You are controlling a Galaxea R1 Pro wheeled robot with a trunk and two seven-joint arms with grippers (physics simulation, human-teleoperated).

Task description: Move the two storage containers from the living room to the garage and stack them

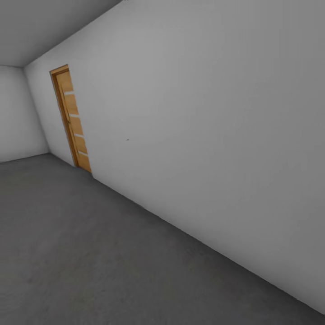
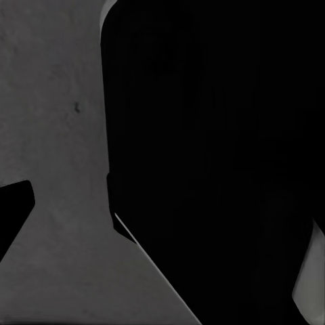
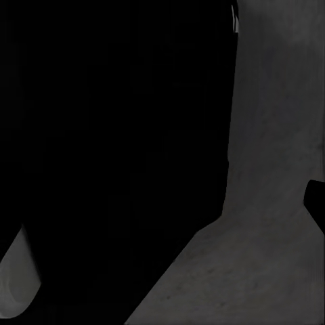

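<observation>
Large matte black robot body part [image 2: 217, 162] with a rounded corner and a thin pale edge line, a similar black mass [image 3: 108, 135] in the right wrist view, small black tips at the frame edges

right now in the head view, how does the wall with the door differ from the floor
The wall is a pale grey-white; the floor is a much darker grey. The wall looks smooth and even, while the floor is faintly mottled. The wall carries a wooden door with pale horizontal bands; the floor bears nothing in this view. Both are matte, and they meet along a straight edge.
</observation>
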